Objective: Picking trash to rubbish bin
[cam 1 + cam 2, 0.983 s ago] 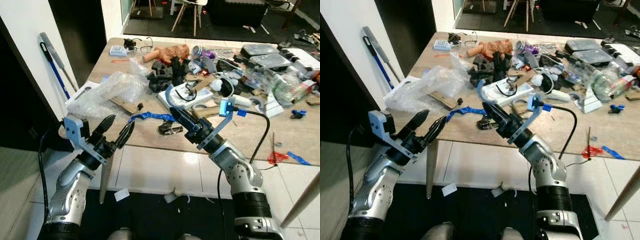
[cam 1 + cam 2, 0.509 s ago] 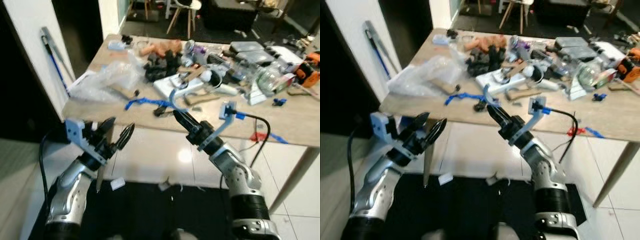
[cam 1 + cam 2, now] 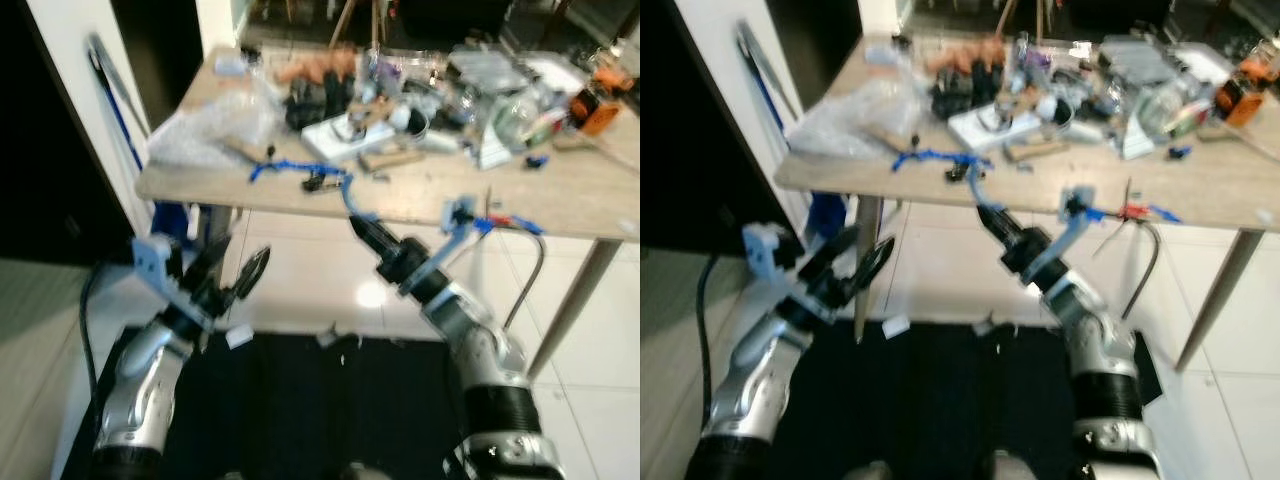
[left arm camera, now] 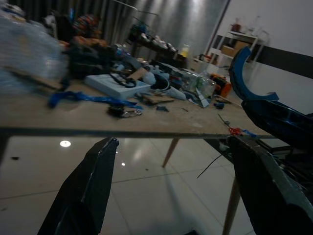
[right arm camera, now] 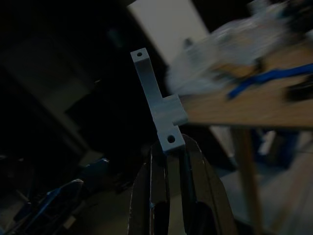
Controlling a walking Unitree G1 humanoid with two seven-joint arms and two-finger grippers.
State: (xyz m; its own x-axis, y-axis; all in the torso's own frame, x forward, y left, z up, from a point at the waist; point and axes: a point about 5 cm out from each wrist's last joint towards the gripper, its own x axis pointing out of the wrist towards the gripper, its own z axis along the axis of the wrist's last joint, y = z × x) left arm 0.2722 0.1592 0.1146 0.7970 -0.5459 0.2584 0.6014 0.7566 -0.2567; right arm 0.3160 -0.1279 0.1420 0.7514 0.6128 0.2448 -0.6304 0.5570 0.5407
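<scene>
My right gripper [image 3: 362, 226] is shut on a curved blue plastic piece [image 3: 346, 193], held in the air in front of the table's front edge [image 3: 560, 195]. In the right wrist view the piece [image 5: 155, 105] looks like a pale bracket with holes, standing up from the closed fingers [image 5: 195, 196]. To the left, my left gripper [image 3: 243, 258] hangs open over the floor, holding nothing. Its black fingers [image 4: 90, 186] stand wide apart in the left wrist view, where the blue piece [image 4: 240, 76] shows too.
The table carries much clutter: a crumpled clear plastic bag [image 3: 205, 125], a blue strip [image 3: 290, 165], a white tray, black items. A white scrap [image 3: 238, 338] lies on the tiles by a black mat [image 3: 300, 400]. A long-handled tool [image 3: 115, 90] leans on the left wall.
The camera has pulled back and the table now sits higher and farther in view. Both grippers are now over the floor in front of the table. The right one still holds the blue piece.
</scene>
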